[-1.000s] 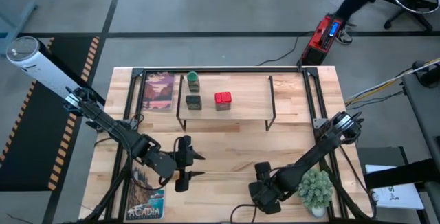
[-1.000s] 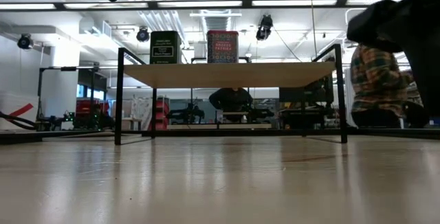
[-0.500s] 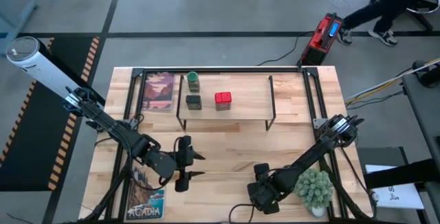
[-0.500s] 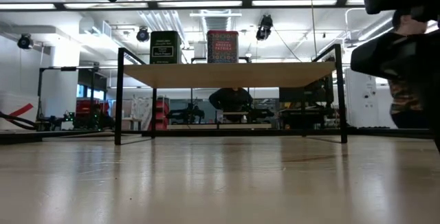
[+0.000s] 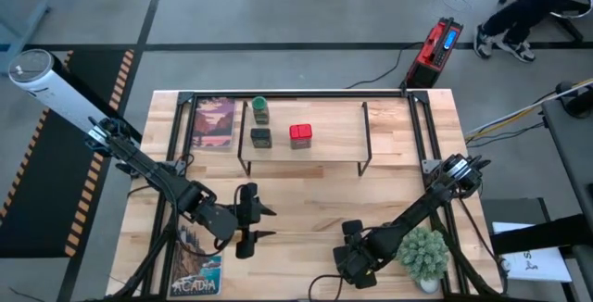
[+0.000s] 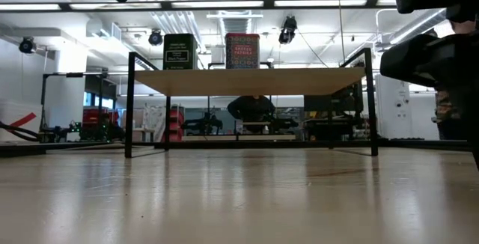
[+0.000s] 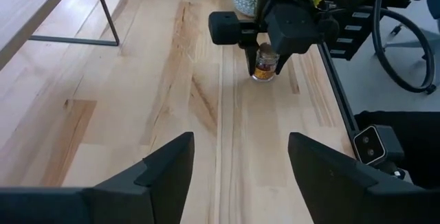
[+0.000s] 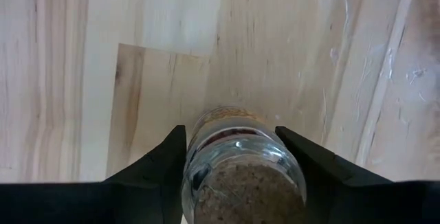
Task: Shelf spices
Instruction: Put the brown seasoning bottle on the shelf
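Observation:
Three of the spices stand on the shelf [image 5: 329,149]: a green-lidded jar [image 5: 260,107], a dark olive tin [image 5: 260,137] and a red tin [image 5: 300,133]. The two tins also show in the low view, the olive tin [image 6: 179,52] and the red tin [image 6: 242,51]. A tiny glass jar with a cork lid [image 7: 265,64] stands on the tabletop near the front right. My right gripper [image 7: 265,53] is shut on it from above. My left gripper [image 5: 255,221] hangs open over the table's front left, pointing at the jar. My right gripper pinches the tiny jar's upper sides [image 8: 196,148] just below the cork lid [image 8: 244,189] between its two fingers. The fingers point steeply down from above. The jar stands upright with its base [image 7: 262,77] on the tabletop.
A potted plant [image 5: 426,251] stands close beside my right gripper at the front right. One picture book [image 5: 215,121] lies left of the shelf, another [image 5: 196,270] at the front left. Black rails [image 5: 422,135] run along the table's sides. Bare wood lies between the grippers and the shelf.
Neither arm has visibly shifted in the high view. A person on the floor beyond the table's far right corner has walked farther to the right.

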